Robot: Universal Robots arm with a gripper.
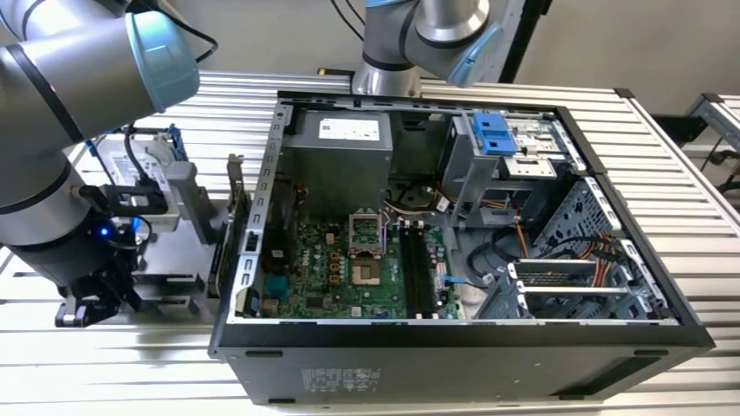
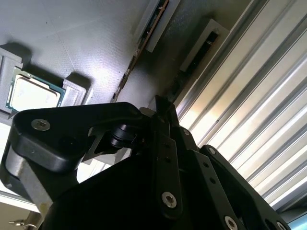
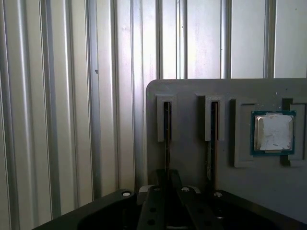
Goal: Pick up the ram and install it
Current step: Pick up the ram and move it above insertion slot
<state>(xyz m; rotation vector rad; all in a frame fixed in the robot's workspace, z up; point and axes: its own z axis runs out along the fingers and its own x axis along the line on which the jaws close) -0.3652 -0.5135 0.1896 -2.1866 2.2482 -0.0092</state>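
The ram (image 3: 166, 136) stands on edge in the outer slot of a grey fixture plate (image 3: 192, 91), the slot farther from the processor. In the second wrist view the same ram (image 2: 189, 67) runs straight toward the gripper. My gripper (image 3: 166, 184) hangs low over the near end of this stick, in line with it. In the exterior view the gripper (image 1: 99, 295) sits over the fixture, to the left of the open computer case (image 1: 463, 334). The black memory slots (image 1: 411, 260) lie on the green motherboard inside the case.
A second stick (image 3: 209, 143) stands in the neighbouring slot, and a processor (image 3: 273, 132) lies in a pocket beside it. Ribbed metal tabletop (image 3: 57, 120) surrounds the plate. Another arm's base (image 1: 387, 78) stands behind the case.
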